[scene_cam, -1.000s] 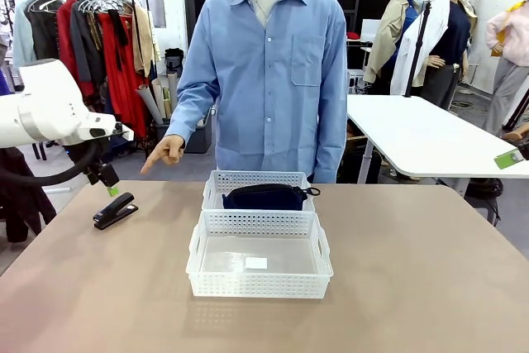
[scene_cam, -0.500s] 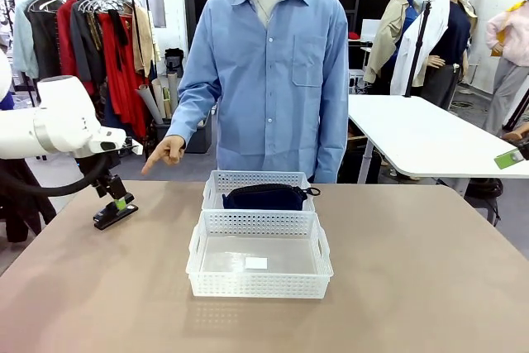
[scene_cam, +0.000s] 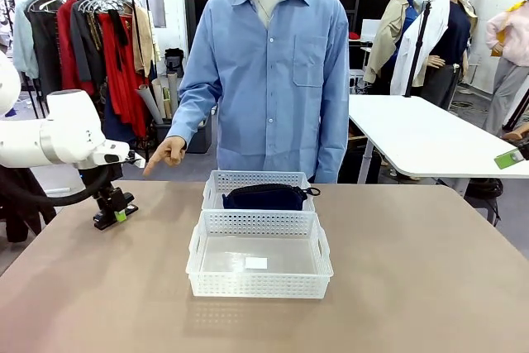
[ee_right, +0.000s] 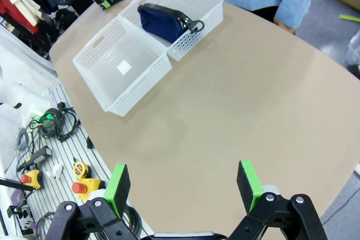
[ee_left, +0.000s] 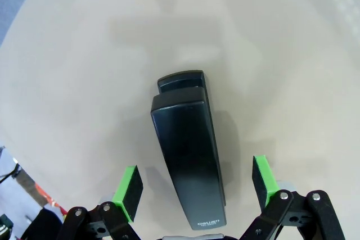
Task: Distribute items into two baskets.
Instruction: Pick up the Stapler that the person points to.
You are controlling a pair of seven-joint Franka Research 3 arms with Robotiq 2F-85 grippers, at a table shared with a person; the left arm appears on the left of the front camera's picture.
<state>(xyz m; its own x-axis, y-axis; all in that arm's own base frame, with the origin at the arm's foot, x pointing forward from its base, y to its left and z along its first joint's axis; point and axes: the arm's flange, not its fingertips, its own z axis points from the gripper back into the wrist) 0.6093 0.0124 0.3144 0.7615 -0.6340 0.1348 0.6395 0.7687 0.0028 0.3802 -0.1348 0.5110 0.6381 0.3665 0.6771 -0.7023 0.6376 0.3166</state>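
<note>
At table [scene_cam: 413, 270] far-left, left gripper [ee_left: 195, 182] straddles stapler [ee_left: 185, 150], fingers spread, probably not touching yet; pouch [scene_cam: 264, 197] already in far basket [scene_cam: 216, 179]; near basket [scene_cam: 256, 285] empty, stapler left to go; right gripper [ee_right: 183, 186] spread, holding nothing.

Left gripper [ee_left: 196, 182] pointing down, jaws wide, right gripper [ee_right: 183, 185] high, jaws wide
</note>
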